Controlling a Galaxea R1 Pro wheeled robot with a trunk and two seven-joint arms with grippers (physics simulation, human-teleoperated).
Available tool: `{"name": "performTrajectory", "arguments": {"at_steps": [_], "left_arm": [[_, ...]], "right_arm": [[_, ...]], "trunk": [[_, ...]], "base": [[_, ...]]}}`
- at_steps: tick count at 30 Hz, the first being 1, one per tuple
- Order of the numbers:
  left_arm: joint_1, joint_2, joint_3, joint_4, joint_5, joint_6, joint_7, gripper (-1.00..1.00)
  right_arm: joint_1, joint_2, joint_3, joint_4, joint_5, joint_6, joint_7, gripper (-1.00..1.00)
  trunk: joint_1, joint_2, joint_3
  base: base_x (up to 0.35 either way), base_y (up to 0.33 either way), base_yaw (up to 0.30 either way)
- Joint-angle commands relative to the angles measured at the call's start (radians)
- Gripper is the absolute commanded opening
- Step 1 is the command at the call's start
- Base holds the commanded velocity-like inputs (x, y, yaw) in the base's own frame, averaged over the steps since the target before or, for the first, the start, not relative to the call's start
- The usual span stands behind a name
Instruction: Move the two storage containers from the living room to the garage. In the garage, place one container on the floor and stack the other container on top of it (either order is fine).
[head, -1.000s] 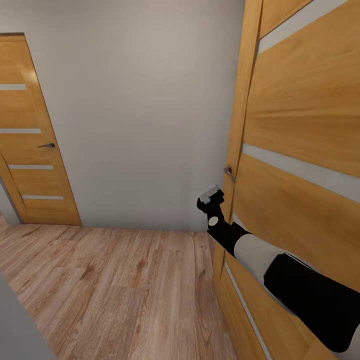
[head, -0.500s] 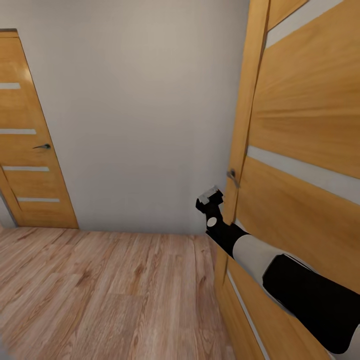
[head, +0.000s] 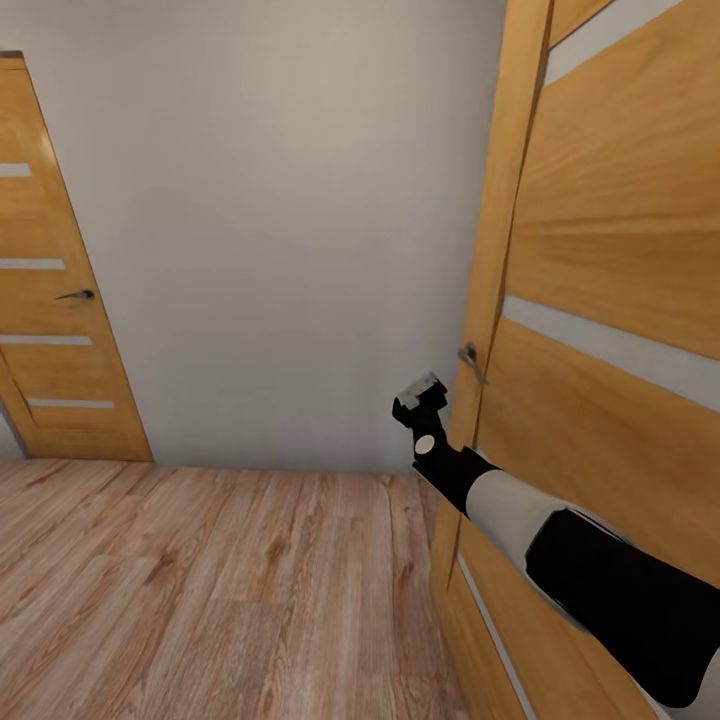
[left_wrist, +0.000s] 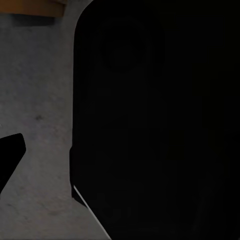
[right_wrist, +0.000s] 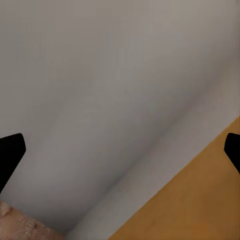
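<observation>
Beside the open wooden door (head: 610, 300) on my right, I have the right end effector (head: 420, 392) raised near its handle (head: 468, 356), fingers spread wide and empty. I can't tell the left end effector's state. I see neither container from this wood-floored hallway, so no bearing.

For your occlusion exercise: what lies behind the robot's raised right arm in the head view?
Behind the right end effector stands the wooden door and its metal handle, beside the grey wall. The arm covers part of the door's lower panel.
</observation>
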Motion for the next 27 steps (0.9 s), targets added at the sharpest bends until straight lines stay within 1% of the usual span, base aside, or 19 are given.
{"name": "performTrajectory", "arguments": {"at_steps": [1,4,11,16,19,20,22,27], "left_arm": [[0.0,0.0,0.0,-0.001,0.009,0.0,0.0,1.0],[0.0,-0.001,0.0,-0.001,0.009,0.0,0.0,1.0],[0.0,-0.001,0.0,-0.001,0.009,0.0,0.0,1.0],[0.0,-0.001,0.0,-0.001,0.009,0.0,0.001,1.0],[0.0,-0.001,0.0,-0.001,0.009,0.0,0.001,1.0],[0.0,-0.001,0.0,-0.001,0.009,0.0,0.001,1.0],[0.0,-0.001,0.0,-0.001,0.009,0.0,0.001,1.0],[0.0,-0.001,0.0,-0.001,0.009,0.0,0.001,1.0]], "right_arm": [[-0.001,-0.001,0.006,0.001,-0.014,-0.006,-0.003,1.0],[-0.001,0.0,0.004,0.001,-0.018,-0.007,-0.007,1.0],[-0.001,0.002,-0.002,0.002,-0.025,-0.002,-0.054,1.0],[-0.002,0.003,-0.002,0.002,-0.026,0.003,-0.074,1.0],[-0.003,0.004,-0.002,0.002,-0.026,-0.002,-0.118,1.0],[-0.002,0.005,-0.002,0.002,-0.026,-0.003,-0.143,1.0],[-0.003,0.006,-0.002,0.002,-0.025,-0.005,-0.167,1.0],[-0.002,0.006,-0.002,0.001,-0.025,-0.005,-0.182,1.0]], "trunk": [[0.0,-0.001,-0.001],[0.0,-0.001,-0.001],[0.0,-0.001,-0.001],[0.0,-0.001,-0.001],[0.0,-0.001,-0.001],[0.0,-0.001,-0.001],[0.0,-0.001,-0.001],[0.0,-0.001,-0.002]], "base": [[0.007,0.0,0.0],[0.003,0.0,0.0],[0.0,0.0,0.0],[0.0,0.0,0.0],[0.0,0.0,0.0],[0.0,0.0,0.0],[0.0,0.0,0.015],[0.0,0.0,0.154]]}}
